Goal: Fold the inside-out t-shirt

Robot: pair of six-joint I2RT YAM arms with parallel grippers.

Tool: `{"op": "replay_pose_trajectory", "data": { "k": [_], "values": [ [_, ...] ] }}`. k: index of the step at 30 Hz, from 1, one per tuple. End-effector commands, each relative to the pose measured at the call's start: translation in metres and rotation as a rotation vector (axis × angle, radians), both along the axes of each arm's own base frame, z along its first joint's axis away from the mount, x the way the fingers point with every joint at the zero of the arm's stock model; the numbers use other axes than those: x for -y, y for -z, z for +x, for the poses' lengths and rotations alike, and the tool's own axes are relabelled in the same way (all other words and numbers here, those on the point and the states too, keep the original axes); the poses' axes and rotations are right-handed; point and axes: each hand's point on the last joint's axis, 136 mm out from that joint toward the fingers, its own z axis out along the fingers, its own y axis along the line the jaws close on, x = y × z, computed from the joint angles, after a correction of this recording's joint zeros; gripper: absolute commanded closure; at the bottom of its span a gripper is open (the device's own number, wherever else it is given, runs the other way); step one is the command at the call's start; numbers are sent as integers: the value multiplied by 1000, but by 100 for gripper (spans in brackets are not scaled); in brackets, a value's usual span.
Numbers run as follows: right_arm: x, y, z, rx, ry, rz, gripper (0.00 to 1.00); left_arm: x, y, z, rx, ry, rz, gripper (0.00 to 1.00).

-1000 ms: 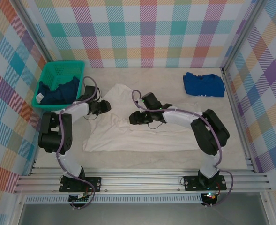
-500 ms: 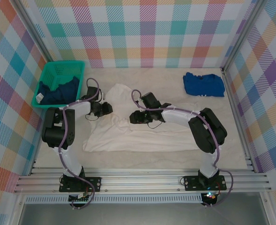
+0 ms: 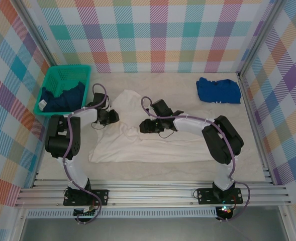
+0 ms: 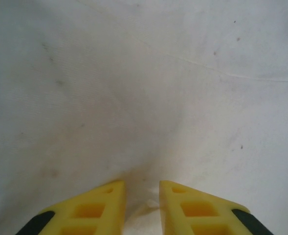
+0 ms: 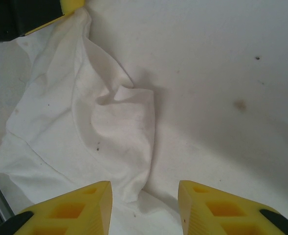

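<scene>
The inside-out t-shirt (image 3: 148, 148) is white and lies crumpled across the middle of the table, one part reaching back toward the far left. My left gripper (image 3: 112, 117) is down on the shirt's left upper part. In the left wrist view its yellow fingertips (image 4: 141, 183) stand close together with a small pucker of the shirt (image 4: 144, 88) lying between them, not yet pinched. My right gripper (image 3: 143, 126) sits low over the shirt's middle. It is open (image 5: 144, 183), and a folded edge of the shirt (image 5: 109, 127) lies loose between its fingers.
A green basket (image 3: 50, 83) holding a dark navy garment (image 3: 65, 95) stands at the back left. A bright blue folded shirt (image 3: 218, 90) lies at the back right. Plaid walls close in the table on three sides.
The left gripper's jaws have narrowed onto the cloth, and the left arm's elbow has swung slightly upward. The right arm has barely moved.
</scene>
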Motion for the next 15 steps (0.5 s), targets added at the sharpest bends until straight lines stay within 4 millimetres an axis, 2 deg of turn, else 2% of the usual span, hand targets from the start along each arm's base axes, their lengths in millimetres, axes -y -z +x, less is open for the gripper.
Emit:
{"op": "replay_pose_trajectory", "data": {
  "k": [1, 9, 10, 15],
  "values": [
    [5, 7, -4, -24, 5, -21, 60, 7, 1, -1, -22, 21, -15, 81],
    [4, 11, -3, -39, 4, -27, 60, 2, -12, 6, 18, 12, 7, 94],
    [3, 12, -4, -42, 4, -26, 60, -1, -12, 0, -4, 5, 20, 94],
    [5, 14, -4, -48, 4, -35, 60, -13, -26, 1, 36, -36, 62, 96]
  ]
}}
